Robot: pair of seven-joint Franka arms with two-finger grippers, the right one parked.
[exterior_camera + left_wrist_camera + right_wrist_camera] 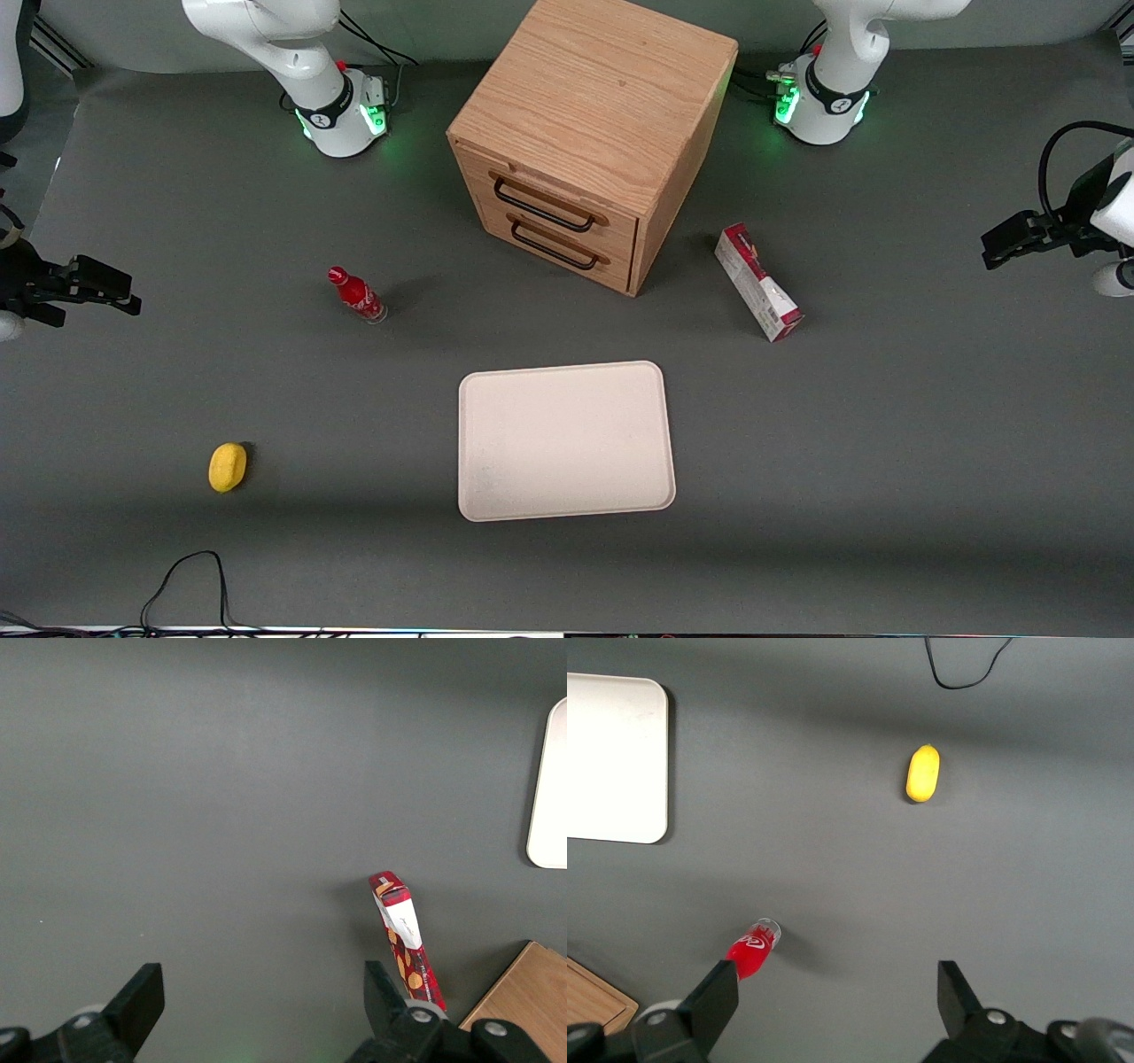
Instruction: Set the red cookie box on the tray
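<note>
red cookie box [758, 282] lay on the table beside the wooden cabinet [585, 133], toward the working arm's end | tray [565, 439] lay bare, nearer the camera than the cabinet | gripper [259, 1005] hung jaws wide, holding nothing, well clear of the cabinet

We see the working left arm held out over the working arm's end of the table, its black gripper [999, 248] raised above the surface, holding nothing. In the wrist view, the gripper [261, 1001] has its two fingers [142, 997] spread wide apart.
</note>
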